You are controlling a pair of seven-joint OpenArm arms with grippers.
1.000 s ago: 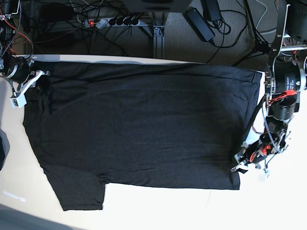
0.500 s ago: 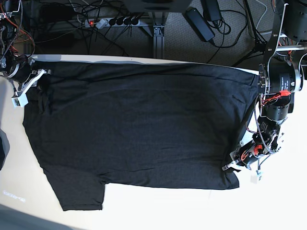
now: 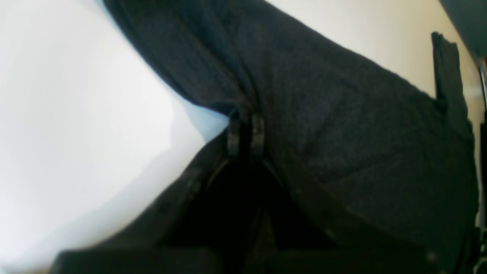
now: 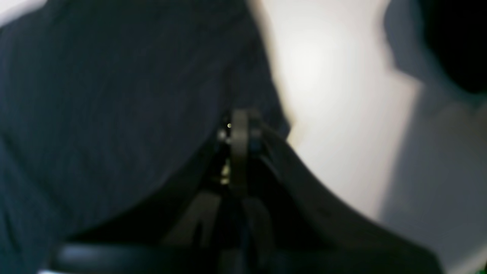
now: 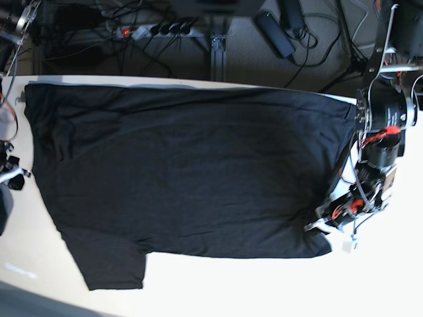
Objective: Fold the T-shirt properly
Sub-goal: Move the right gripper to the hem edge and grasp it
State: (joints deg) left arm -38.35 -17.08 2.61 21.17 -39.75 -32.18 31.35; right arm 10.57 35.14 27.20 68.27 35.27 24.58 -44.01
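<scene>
Over the T-shirt's (image 5: 192, 172) corner, left gripper (image 3: 245, 133) jaws pinch cloth.

Base view looks straight down from overhead, far off. Each wrist view looks along its own fingers, very close. All share the shirt (image 5: 192, 165).

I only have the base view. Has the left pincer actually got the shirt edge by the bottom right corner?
Observer: Yes; the left wrist view shows the left pincer shut on an edge of the T-shirt.
Operator: Is the cloth flat there?
Observer: No, it tents up off the table.
Operator: And the other one?
Observer: The right pincer is shut in the air, well above the table, just off the shirt's left side.
</scene>
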